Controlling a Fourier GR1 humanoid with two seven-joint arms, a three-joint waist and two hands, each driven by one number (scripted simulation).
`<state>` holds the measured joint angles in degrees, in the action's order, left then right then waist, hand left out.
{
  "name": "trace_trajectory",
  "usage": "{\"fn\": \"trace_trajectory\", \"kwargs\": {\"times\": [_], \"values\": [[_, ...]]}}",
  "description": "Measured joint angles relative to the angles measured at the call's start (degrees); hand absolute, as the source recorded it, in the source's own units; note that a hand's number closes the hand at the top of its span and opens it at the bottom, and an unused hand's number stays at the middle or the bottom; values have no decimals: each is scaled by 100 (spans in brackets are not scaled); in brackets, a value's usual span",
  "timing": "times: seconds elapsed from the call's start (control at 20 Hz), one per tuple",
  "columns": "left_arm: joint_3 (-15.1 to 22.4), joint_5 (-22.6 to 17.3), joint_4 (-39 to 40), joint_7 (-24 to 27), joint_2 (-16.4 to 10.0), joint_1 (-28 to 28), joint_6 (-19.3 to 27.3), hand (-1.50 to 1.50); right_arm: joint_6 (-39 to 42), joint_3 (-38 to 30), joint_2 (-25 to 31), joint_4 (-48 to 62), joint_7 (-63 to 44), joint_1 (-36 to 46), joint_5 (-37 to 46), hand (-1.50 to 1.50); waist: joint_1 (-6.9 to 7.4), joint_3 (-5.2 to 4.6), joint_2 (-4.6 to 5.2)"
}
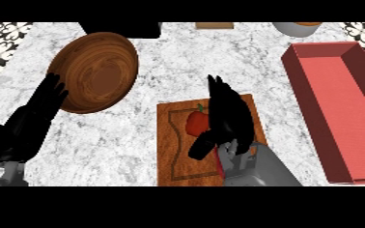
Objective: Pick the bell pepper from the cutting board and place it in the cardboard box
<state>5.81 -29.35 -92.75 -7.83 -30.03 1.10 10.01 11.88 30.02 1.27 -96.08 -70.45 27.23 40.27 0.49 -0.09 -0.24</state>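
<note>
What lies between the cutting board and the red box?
In the head view, only bare marble counter lies between cutting board and red box; the right forearm overhangs its near end.

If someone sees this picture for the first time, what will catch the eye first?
The black right hand draws the eye first: it hangs over the wooden cutting board at the lower centre, fingers open, close beside the red bell pepper. Next come the long reddish box along the right edge and the round wooden plate at the upper left.
</note>
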Motion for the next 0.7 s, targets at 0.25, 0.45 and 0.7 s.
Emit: {"fn": "trace_trajectory", "kwargs": {"times": [0.25,0.45,0.7], "values": [[-110,-19,43,-102,-20,79,-62,0,-87,121,-11,307,-68,281,-149,-150,8,1,8],[-133,75,35,-39,54,20,-70,0,-98,209,-13,359,-56,401,-163,-150,-3,6,3],[-152,135,5,-98,108,21,-109,0,-110,185,-17,710,56,673,-169,-150,1,8,8]]}}
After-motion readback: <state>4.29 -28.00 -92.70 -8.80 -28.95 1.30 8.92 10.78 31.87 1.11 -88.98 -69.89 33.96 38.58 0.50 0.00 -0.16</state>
